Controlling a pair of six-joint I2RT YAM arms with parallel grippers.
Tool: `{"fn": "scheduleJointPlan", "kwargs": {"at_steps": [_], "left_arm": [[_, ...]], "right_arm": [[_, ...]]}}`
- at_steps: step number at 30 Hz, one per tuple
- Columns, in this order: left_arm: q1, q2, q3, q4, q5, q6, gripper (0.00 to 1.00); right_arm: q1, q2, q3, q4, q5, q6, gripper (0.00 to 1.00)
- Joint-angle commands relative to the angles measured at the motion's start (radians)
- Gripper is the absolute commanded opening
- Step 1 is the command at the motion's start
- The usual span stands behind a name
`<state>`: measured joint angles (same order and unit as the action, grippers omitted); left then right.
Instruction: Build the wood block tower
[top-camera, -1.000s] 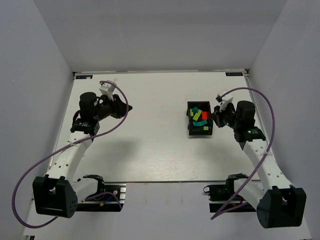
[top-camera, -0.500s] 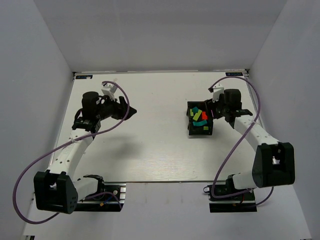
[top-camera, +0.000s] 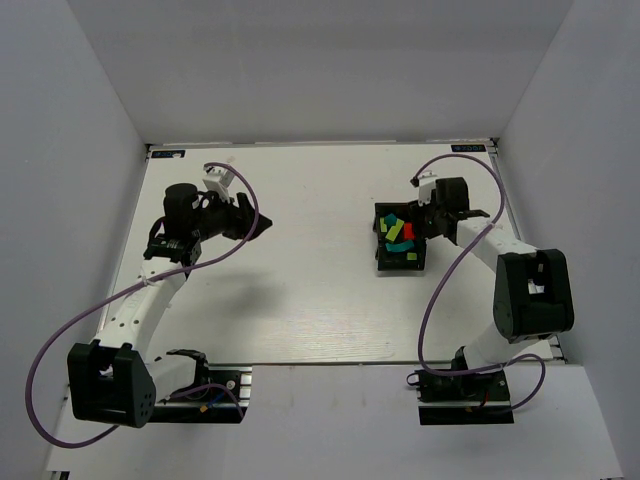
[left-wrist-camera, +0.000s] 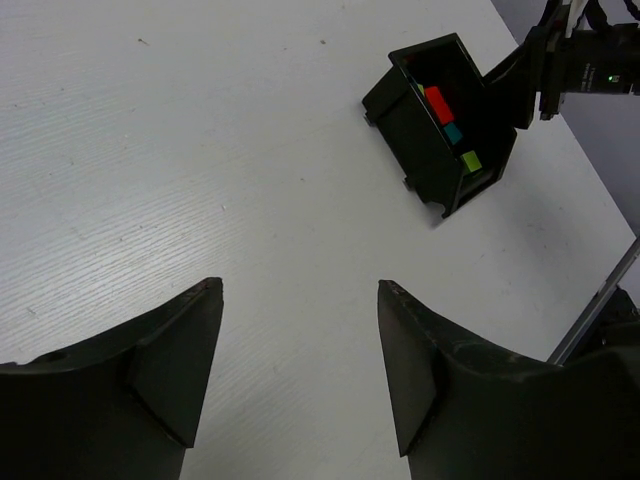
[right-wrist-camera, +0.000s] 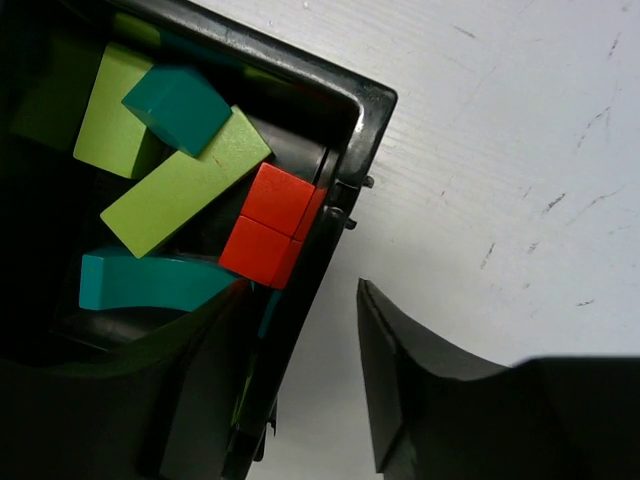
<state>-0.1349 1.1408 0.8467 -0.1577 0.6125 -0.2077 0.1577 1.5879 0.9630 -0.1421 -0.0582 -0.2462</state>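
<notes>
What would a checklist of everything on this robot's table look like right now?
Surface: white wood-grain table, lightly scuffed.
Job's things: lime-green bars, teal blocks and red cubes lie jumbled inside the black bin; no tower stacked yet.
Clutter: nothing seen.
Grippers: left gripper open over the table, holding nothing; right gripper open at the bin's wall, apparently one finger inside and one outside.
Cables: purple cables loop from both arms.
Surroundings: plain white walls on three sides.
</notes>
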Motion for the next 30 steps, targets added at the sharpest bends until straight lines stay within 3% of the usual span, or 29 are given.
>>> {"fn": "scheduleJointPlan", "kwargs": {"at_steps": [1, 5, 8, 9, 12, 20, 24, 27, 30], "left_arm": [[-0.005, -0.012, 0.037, -0.003, 0.0, 0.004, 0.72], [-0.014, -0.012, 0.037, -0.003, 0.009, 0.004, 0.66], [-0.014, -0.012, 0.037, -0.003, 0.009, 0.004, 0.52], [-0.014, -0.012, 0.037, -0.003, 0.009, 0.004, 0.47], [-0.014, -0.012, 0.037, -0.003, 0.018, 0.004, 0.44], [-0.014, -0.003, 0.037, -0.003, 0.018, 0.004, 0.44], [-0.014, 0.007, 0.037, -0.003, 0.018, 0.004, 0.44], [-0.014, 0.007, 0.037, -0.003, 0.018, 0.004, 0.44], [-0.014, 0.007, 0.037, -0.003, 0.009, 0.004, 0.44]], "right_arm": [[0.005, 0.007, 0.043, 0.004, -0.005, 0.015, 0.51], [0.005, 0.015, 0.039, 0.003, -0.029, 0.019, 0.45], [0.005, 0.015, 0.04, 0.002, -0.031, 0.016, 0.3], [0.003, 0.006, 0.04, 0.004, -0.031, 0.015, 0.2], [0.017, -0.018, 0.043, 0.007, -0.011, 0.001, 0.0], [0.101, -0.106, 0.057, 0.062, 0.176, -0.071, 0.0], [0.172, -0.121, 0.054, 0.13, 0.35, -0.165, 0.0], [0.242, -0.117, 0.04, 0.244, 0.45, -0.237, 0.0], [0.312, -0.092, 0.005, 0.379, 0.618, -0.414, 0.0]]}}
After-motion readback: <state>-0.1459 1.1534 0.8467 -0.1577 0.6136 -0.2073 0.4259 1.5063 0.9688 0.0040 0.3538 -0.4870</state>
